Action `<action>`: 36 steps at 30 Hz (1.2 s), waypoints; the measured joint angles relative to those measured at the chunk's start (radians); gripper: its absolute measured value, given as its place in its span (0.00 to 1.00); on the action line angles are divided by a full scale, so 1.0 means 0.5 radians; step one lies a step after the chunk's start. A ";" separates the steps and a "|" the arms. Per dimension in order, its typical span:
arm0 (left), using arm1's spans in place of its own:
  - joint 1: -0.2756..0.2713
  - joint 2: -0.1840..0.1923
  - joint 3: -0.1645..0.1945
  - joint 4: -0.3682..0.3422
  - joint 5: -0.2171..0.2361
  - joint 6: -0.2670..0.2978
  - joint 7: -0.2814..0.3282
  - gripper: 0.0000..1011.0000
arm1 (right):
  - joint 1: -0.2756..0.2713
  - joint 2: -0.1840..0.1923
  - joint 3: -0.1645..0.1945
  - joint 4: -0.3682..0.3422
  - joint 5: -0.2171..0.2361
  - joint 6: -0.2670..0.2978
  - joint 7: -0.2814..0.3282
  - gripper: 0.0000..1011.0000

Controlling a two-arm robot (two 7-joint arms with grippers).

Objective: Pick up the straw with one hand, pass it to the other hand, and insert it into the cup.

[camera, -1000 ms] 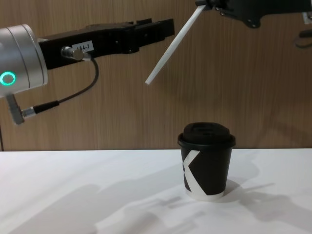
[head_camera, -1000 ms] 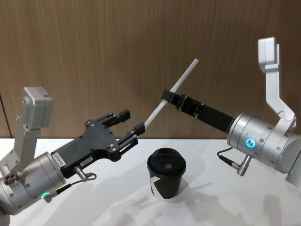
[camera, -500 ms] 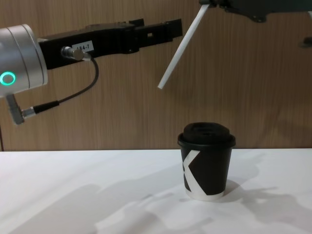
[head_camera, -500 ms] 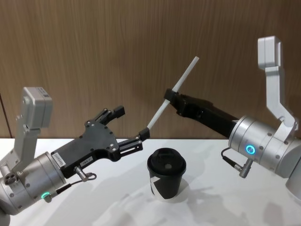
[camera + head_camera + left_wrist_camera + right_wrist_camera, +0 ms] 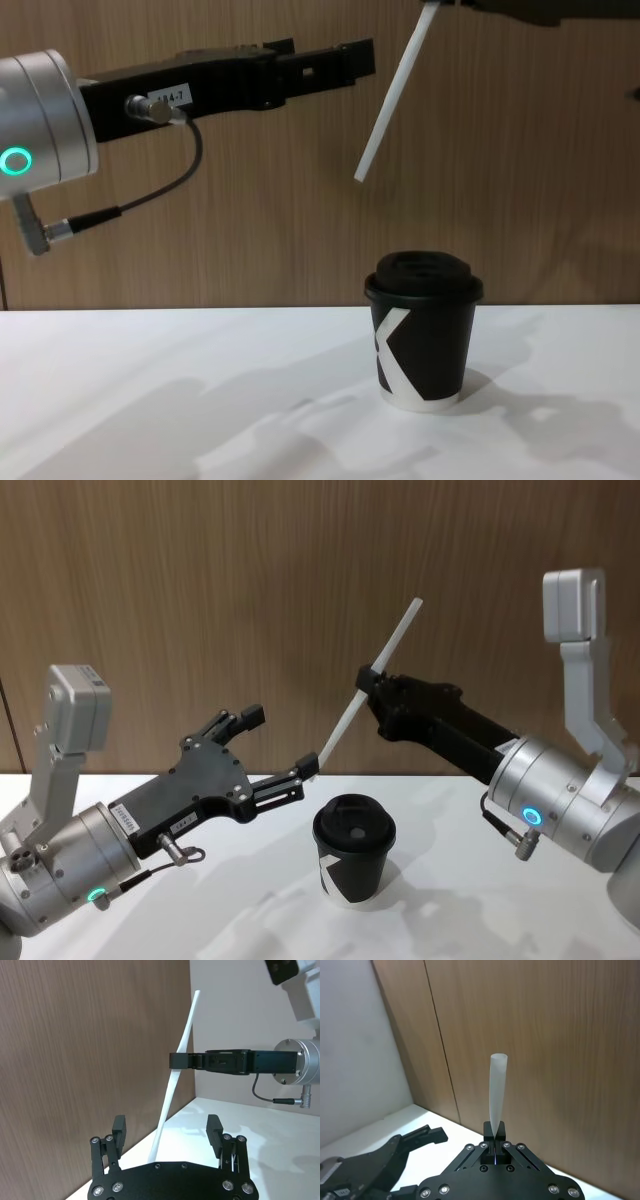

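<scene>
- A wood wall closes the far side behind both arms, and a white table lies below them.
- The left gripper reaches in from the left, raised off the table. Its jaws are spread wide and hold nothing. A black cable loops under its wrist.
- The right gripper comes in from the right, higher up, with its jaws pinched tight on the straw a little above the straw's middle.
- The straw slants, its top end up and to the right and its lower end down and to the left. In the head view the lower end sits close by the tip of the left gripper's finger nearer the cup. In the chest view the straw hangs apart from that gripper.
- In the left wrist view the straw shows across the gap between the spread fingers.
- The cup stands upright at the middle of the table. Its lid is on, so what it holds cannot be told.
- The straw's lower end hangs above the lid and a little left of it, with open air between.
- Bare table lies on every side of the cup.
</scene>
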 joint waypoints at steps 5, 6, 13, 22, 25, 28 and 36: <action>0.000 0.000 0.000 0.000 0.000 0.000 0.000 0.99 | -0.006 0.055 -0.045 -0.002 -0.148 -0.149 0.039 0.01; 0.000 0.000 0.000 0.000 0.000 0.000 0.000 0.99 | -0.008 0.065 -0.054 -0.002 -0.171 -0.170 0.045 0.01; 0.000 0.000 0.000 0.000 0.000 0.000 0.000 0.99 | -0.018 0.148 -0.112 -0.002 -0.389 -0.379 0.095 0.01; 0.000 0.000 0.000 0.000 0.000 0.000 0.000 0.99 | -0.029 0.257 -0.162 0.001 -0.625 -0.591 0.156 0.01; 0.000 0.000 0.000 0.000 0.000 0.000 0.000 0.99 | -0.033 0.305 -0.174 0.001 -0.696 -0.653 0.183 0.01; 0.000 0.000 0.000 0.000 0.000 0.000 0.000 0.99 | -0.036 0.347 -0.179 -0.001 -0.753 -0.711 0.220 0.01; 0.000 0.000 0.000 0.000 0.000 0.000 0.000 0.99 | -0.042 0.435 -0.178 -0.012 -0.808 -0.791 0.311 0.01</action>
